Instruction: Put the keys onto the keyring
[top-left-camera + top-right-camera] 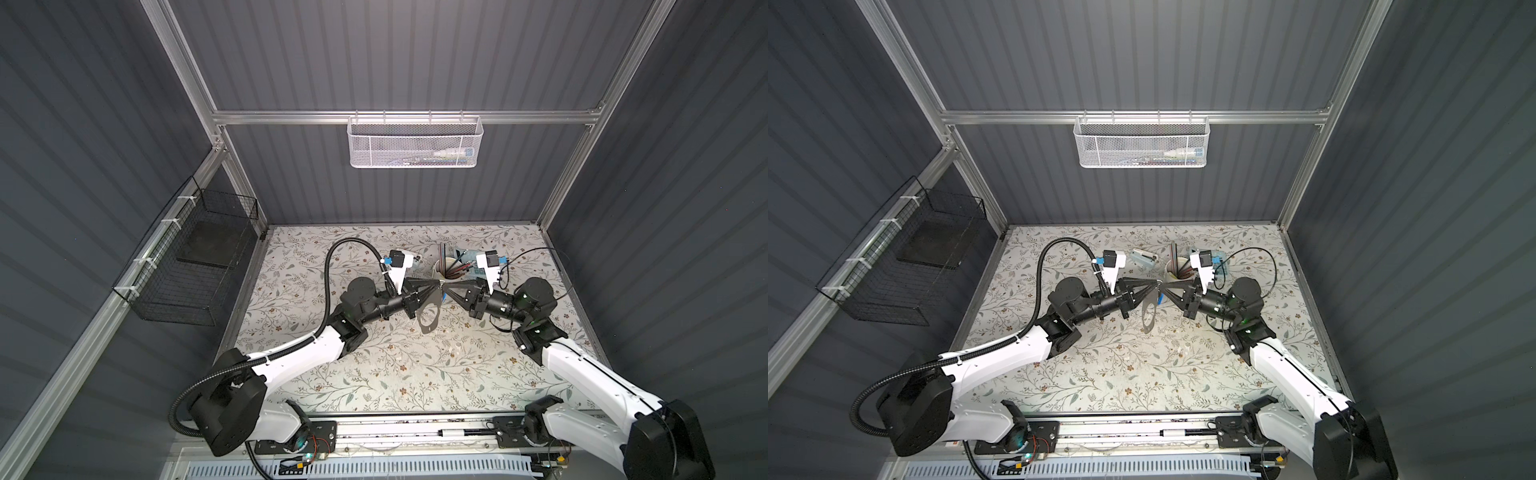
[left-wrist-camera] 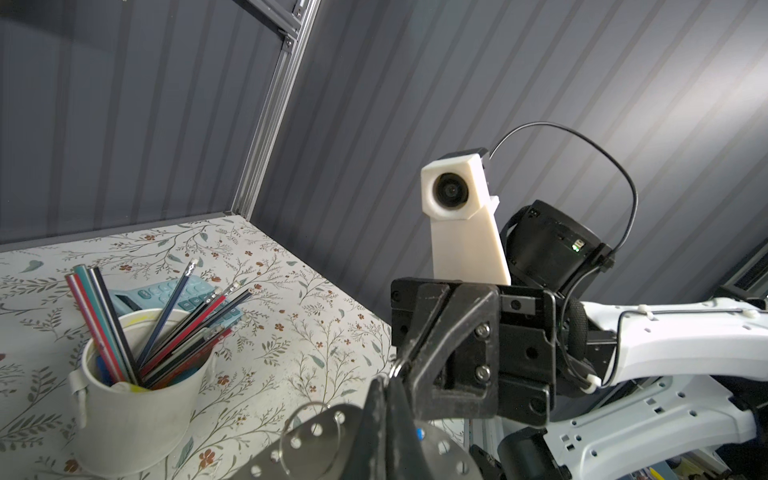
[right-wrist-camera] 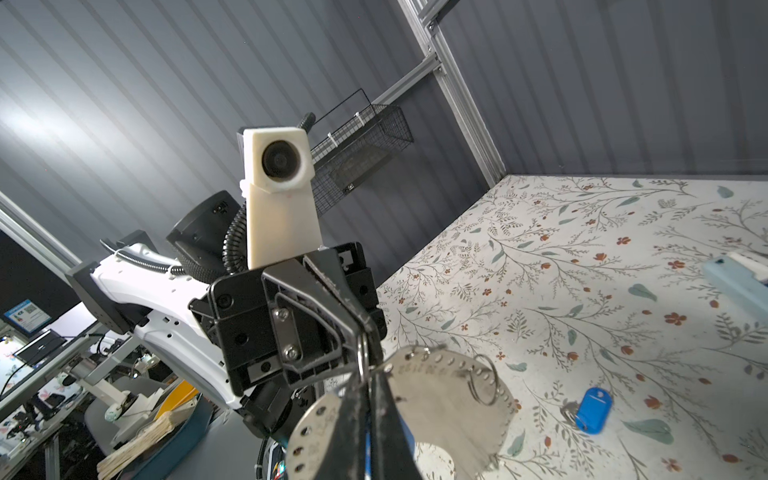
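Note:
The keyring (image 1: pixel 430 318) is a flat grey plate with holes along its rim, and it hangs in mid-air over the middle of the table. My left gripper (image 2: pixel 388 382) is shut on its upper edge. My right gripper (image 3: pixel 368 382) meets it tip to tip, shut on a key whose blue tag (image 1: pixel 444 296) hangs just below the tips. In both top views the two grippers (image 1: pixel 434 286) (image 1: pixel 446 286) touch noses beside the cup. Another blue-tagged key (image 3: pixel 590 409) lies flat on the table. A thin split ring (image 3: pixel 482 380) hangs from the keyring's rim.
A white cup (image 2: pixel 137 428) full of pencils stands just behind the grippers, with a pale blue calculator (image 2: pixel 183 291) behind it. A pale blue stapler (image 1: pixel 1144 257) lies left of the cup. A white mesh basket (image 1: pixel 415 141) hangs on the back rail, a black wire basket (image 1: pixel 187 266) on the left wall.

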Tool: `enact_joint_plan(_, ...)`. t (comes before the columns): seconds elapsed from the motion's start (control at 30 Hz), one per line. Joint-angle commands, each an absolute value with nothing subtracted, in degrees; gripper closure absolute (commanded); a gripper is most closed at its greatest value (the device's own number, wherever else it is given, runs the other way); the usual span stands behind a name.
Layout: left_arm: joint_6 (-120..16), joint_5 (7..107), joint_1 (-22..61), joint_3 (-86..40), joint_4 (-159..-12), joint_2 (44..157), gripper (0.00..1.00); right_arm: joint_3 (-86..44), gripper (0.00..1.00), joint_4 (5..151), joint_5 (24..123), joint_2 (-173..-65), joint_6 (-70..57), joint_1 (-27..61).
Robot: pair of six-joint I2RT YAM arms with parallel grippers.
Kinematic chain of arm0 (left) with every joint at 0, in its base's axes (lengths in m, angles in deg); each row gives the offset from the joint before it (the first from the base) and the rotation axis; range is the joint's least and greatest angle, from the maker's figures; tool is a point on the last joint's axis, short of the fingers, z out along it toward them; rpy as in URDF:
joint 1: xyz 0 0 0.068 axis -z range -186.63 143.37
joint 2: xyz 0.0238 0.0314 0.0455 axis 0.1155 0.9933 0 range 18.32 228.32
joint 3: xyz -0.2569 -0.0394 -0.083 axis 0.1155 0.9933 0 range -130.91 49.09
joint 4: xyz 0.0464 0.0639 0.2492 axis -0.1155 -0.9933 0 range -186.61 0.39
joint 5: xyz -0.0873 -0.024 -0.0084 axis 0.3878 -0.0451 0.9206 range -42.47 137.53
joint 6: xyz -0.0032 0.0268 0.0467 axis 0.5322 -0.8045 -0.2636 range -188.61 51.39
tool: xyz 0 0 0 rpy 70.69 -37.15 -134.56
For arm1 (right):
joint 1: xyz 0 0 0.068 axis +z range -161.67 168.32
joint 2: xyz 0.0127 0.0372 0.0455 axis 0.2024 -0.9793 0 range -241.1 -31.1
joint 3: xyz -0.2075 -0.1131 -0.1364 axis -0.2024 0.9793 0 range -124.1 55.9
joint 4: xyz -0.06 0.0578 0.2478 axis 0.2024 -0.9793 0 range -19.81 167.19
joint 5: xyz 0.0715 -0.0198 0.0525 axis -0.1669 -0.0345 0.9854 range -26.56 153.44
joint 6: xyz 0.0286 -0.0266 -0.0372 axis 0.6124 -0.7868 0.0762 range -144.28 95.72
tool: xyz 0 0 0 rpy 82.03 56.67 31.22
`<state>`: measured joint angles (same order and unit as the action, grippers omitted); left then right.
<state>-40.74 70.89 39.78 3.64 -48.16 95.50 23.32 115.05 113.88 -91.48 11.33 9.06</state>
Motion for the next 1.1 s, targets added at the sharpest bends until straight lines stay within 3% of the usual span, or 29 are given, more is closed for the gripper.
enact_joint_plan(0.0, -45.36, 72.52, 40.26, 2.63, -53.92, 92.19, 1.00, 22.19, 1.00, 111.46, 113.52, -90.61, 5.25, 9.17)
enact_joint_plan(0.2, -50.31, 78.15, 37.60, -0.80, -65.65, 89.72, 0.85, 20.89, 1.00, 104.55, 114.87, -89.20, -4.44, 9.24)
enact_joint_plan(0.43, -75.62, 84.78, 34.59, -12.52, -96.63, 87.46, 0.48, 19.54, 1.00, 95.68, 116.57, -86.56, -20.69, 9.48)
enact_joint_plan(0.73, -96.78, 83.12, 34.83, -33.74, -128.23, 98.40, 0.48, 17.12, 1.00, 92.10, 121.66, -88.31, -30.96, 9.68)
enact_joint_plan(1.07, -102.76, 78.47, 36.93, -46.69, -139.66, 106.89, 0.57, 16.90, 1.00, 91.17, 123.05, -88.65, -32.62, 9.77)
